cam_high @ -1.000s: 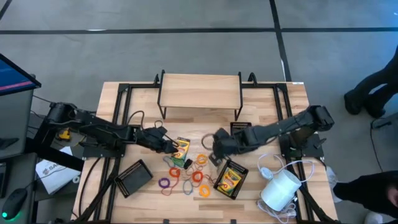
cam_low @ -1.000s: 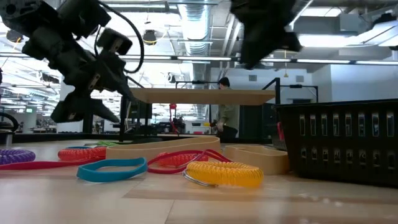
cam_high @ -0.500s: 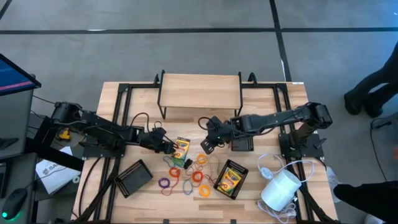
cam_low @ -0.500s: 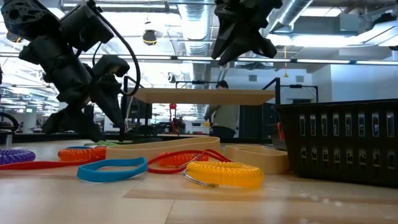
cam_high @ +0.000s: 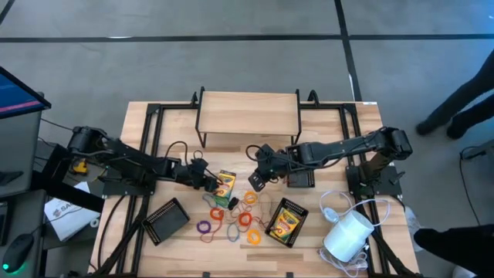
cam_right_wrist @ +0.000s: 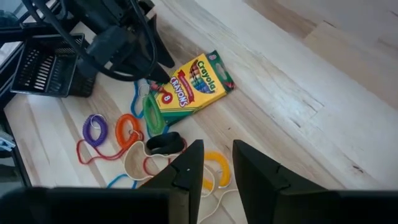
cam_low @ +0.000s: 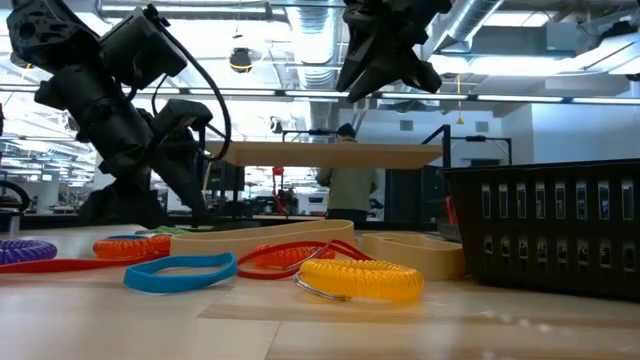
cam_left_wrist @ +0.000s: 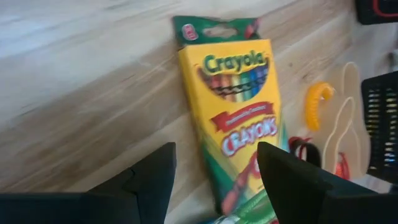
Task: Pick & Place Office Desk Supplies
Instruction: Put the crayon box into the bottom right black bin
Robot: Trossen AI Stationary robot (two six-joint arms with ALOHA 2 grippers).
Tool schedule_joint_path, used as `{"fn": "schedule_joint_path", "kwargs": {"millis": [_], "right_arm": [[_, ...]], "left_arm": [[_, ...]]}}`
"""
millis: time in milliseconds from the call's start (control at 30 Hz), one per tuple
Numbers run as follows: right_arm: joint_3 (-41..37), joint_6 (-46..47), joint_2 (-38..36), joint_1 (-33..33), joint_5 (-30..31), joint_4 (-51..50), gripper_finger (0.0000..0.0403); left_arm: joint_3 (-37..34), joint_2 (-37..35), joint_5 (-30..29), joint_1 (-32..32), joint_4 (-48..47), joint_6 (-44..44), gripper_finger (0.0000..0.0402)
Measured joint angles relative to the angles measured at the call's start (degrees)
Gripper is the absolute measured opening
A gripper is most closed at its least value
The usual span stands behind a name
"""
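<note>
One yellow-and-green crayon box (cam_high: 225, 185) lies flat mid-table; a second (cam_high: 284, 220) lies nearer the right. Coloured elastic loops (cam_high: 235, 218) are scattered between them, resting flat on the wood. My left gripper (cam_high: 209, 183) sits low at the first box's left side. In the left wrist view it (cam_left_wrist: 214, 186) is open, and the near end of the box (cam_left_wrist: 233, 112) lies between its fingers without plain touch. My right gripper (cam_high: 255, 181) hangs raised above the loops. Its fingers are a narrow gap apart and hold nothing, with a yellow coil (cam_right_wrist: 214, 167) showing below.
One black mesh tray (cam_high: 166, 218) lies at the near left, another (cam_high: 299, 168) under the right arm. A white cylinder with a cord (cam_high: 349, 234) sits at the near right. A wooden riser shelf (cam_high: 248, 114) stands at the far edge. A person stands in the room beyond.
My right gripper has risen and swung from beside the right crayon box toward the table's left and far side, ending above the loops. My left gripper has come down and turned next to the first crayon box. The boxes and loops have stayed put.
</note>
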Motion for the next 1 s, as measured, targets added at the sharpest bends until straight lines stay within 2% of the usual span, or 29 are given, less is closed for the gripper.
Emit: {"fn": "schedule_joint_path", "kwargs": {"millis": [333,1000], "right_arm": [[0.0,0.67,0.0,0.02,0.02,0.56,0.0084],[0.0,1.05,0.0,0.04,-0.23,0.54,0.0084]], "left_arm": [[0.02,3.71,0.93,0.02,7.34,0.02,0.0224],[-0.07,3.88,1.49,0.02,8.65,3.94,0.0215]]}}
